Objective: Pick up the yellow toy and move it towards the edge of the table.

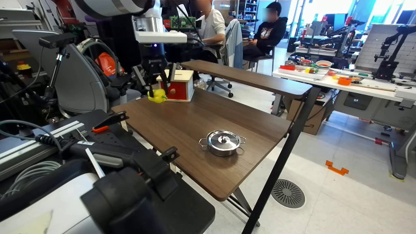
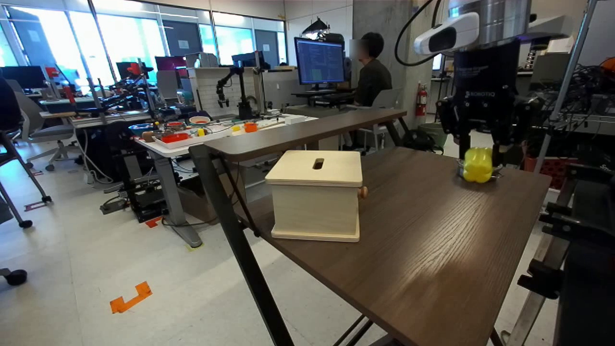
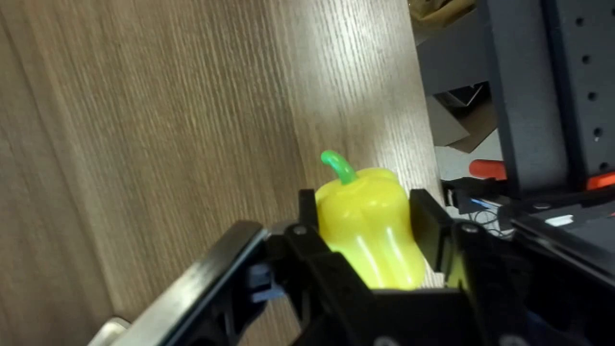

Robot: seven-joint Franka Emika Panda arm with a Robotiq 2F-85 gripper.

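Bright, cluttered lab point(image 2: 72, 269) all around, with a white workbench point(image 1: 380, 92) and a seated person in a black hoodie point(image 1: 272, 33). Dark wood-grain table point(image 1: 182, 120), raised shelf point(image 1: 243, 76) along one long edge; slotted wooden box point(image 2: 314, 199) by one short edge, silver lidded pot point(image 1: 223, 144) near the opposite one. Near the other long edge: yellow toy bell pepper point(image 3: 369, 223), glossy and lobed, with a curved green stem point(image 3: 341, 166). Hangs above the table, pinched between both fingers point(image 3: 426, 223) of the Robotiq gripper point(image 3: 364, 207).
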